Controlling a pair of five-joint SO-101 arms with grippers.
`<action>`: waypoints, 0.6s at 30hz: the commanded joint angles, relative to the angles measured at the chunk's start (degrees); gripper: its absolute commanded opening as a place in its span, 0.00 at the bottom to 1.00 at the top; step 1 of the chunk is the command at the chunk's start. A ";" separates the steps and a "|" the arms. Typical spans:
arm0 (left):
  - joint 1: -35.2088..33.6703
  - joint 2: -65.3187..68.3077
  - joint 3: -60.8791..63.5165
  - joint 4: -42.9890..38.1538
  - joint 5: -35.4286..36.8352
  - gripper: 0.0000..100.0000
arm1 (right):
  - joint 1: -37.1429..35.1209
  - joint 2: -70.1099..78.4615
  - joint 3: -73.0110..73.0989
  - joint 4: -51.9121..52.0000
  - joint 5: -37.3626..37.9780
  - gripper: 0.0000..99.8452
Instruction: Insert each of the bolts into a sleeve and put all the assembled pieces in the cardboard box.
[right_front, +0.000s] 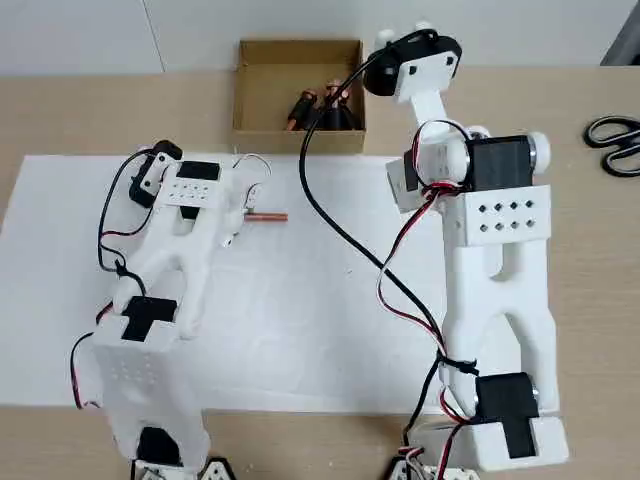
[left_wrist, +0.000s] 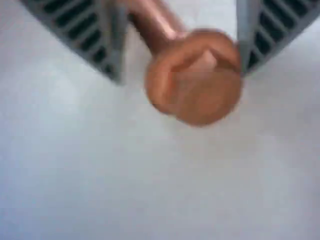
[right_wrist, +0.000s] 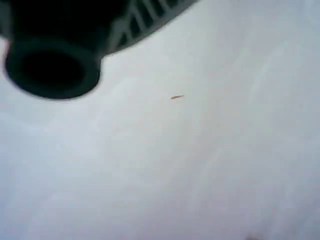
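Table (right_front: 60, 100) | white sheet (right_front: 320, 330) spread on it | cardboard box (right_front: 255, 90) beyond sheet, assembled pieces (right_front: 300, 105) inside | scissors (right_front: 615, 140) on table, well apart | right gripper (right_front: 335, 112) over sheet, to the right of box, jaws clamped on black sleeve (right_wrist: 50, 70) | left gripper (right_front: 242, 214) low over sheet, jaws apart astride 1 copper bolt (right_front: 268, 216) lying there

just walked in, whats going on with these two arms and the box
Two robot arms are fitting copper bolts into black sleeves and boxing them. The left gripper is down on the white sheet, its fingers on either side of a loose copper bolt; a gap on one side suggests it is not gripped yet. The right arm stretches toward the cardboard box, and a black sleeve shows close up in its wrist view. Some assembled pieces already lie in the box.
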 joint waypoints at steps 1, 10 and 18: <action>-0.18 -0.09 -1.63 -1.76 -1.85 0.00 | -0.04 -2.95 -2.81 0.31 -0.53 0.00; 1.67 -0.09 -16.57 16.62 -16.70 0.00 | -0.04 -3.12 -2.81 0.31 -0.53 0.00; 0.35 -0.44 -45.05 36.13 -35.60 0.01 | -0.04 -3.21 -2.81 0.31 -0.53 0.00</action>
